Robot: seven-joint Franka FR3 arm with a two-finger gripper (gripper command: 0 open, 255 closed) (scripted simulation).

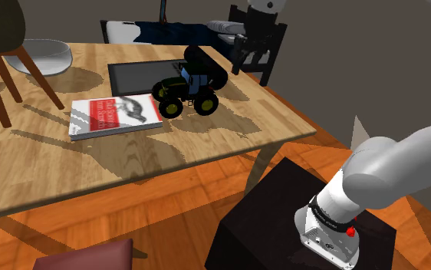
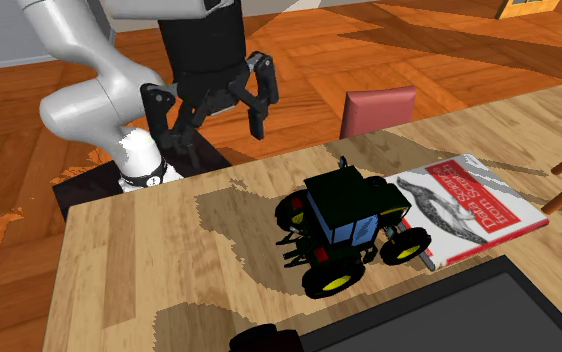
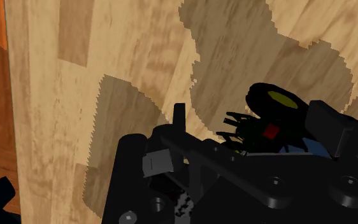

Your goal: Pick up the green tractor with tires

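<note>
The tractor [image 1: 185,92] stands on the table [image 1: 229,134]. In the shoulder view, the book [image 1: 114,115] lies just left of it, the tablet [image 1: 139,74] behind both. The pincer [image 2: 212,125] hangs apart from the tractor.

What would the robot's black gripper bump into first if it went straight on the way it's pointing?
Most likely the bare wooden table top, beside the dark toy tractor. The open gripper hangs pointing down near the table's edge, though depth is hard to judge.
</note>
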